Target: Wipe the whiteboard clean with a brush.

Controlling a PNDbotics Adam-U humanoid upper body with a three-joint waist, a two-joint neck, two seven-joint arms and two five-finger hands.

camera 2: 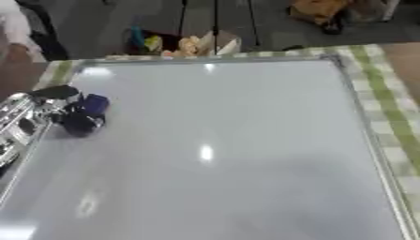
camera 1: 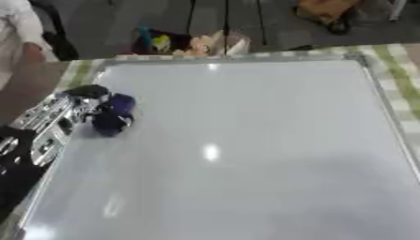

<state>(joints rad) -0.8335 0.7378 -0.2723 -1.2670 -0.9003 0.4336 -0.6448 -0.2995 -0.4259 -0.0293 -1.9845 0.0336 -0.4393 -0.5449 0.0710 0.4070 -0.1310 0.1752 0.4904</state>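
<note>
A large whiteboard [camera 1: 246, 140] with a silver frame lies flat and fills most of both views; its surface looks blank, with only light glare on it. My left hand [camera 1: 78, 105] comes in from the left edge and is curled round a dark blue brush [camera 1: 113, 115], which rests on the board near its left rim. My right hand shows in neither view.
A green-and-white checked cloth [camera 1: 398, 70] lies under the board and shows along its right and far sides. Beyond the far edge stands an open box [camera 1: 189, 44] with colourful items. A person's sleeve [camera 1: 16, 42] shows at the upper left.
</note>
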